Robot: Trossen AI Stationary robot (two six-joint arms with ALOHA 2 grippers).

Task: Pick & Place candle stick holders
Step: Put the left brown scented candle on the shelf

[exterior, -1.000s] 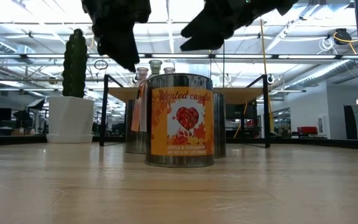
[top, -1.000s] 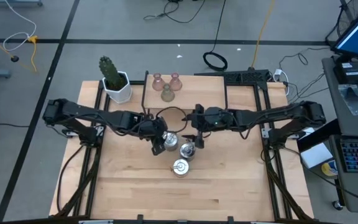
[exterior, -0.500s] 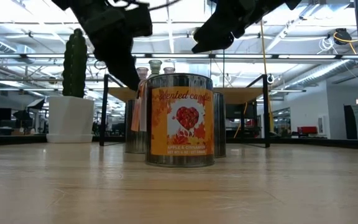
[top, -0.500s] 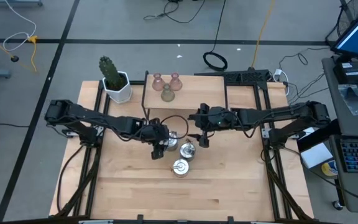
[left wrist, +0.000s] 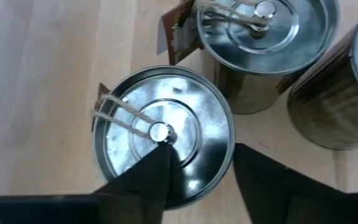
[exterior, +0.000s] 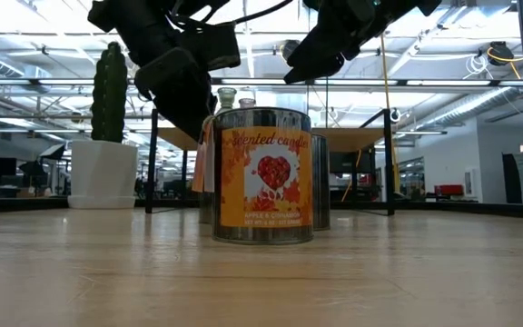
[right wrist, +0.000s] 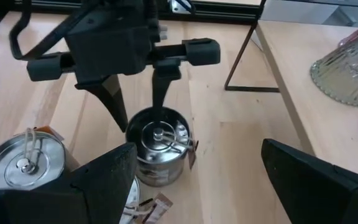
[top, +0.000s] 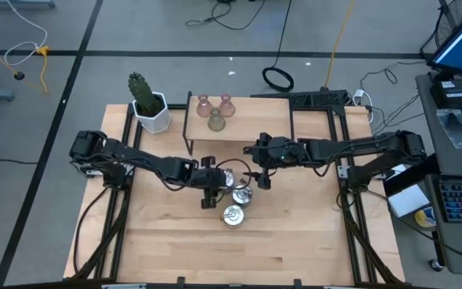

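Now my left gripper (top: pixel 209 195) is hanging released over a tin holder (left wrist: pixel 163 134) on the table (top: pixel 295 241); my right gripper (top: pixel 260 178) is hovering released beside three clustered tins.

From above I get even, bright light on the pale wooden counter (top: pixel 175 241), with only soft shadows under the arms. My low view is backlit: ceiling strip lights (exterior: pixel 271 14) glare, and the arms read as black silhouettes. The round silvery tin lid (left wrist: pixel 163 134) throws bright reflections; my left pincer's fingers (left wrist: pixel 148 186) are blurred.
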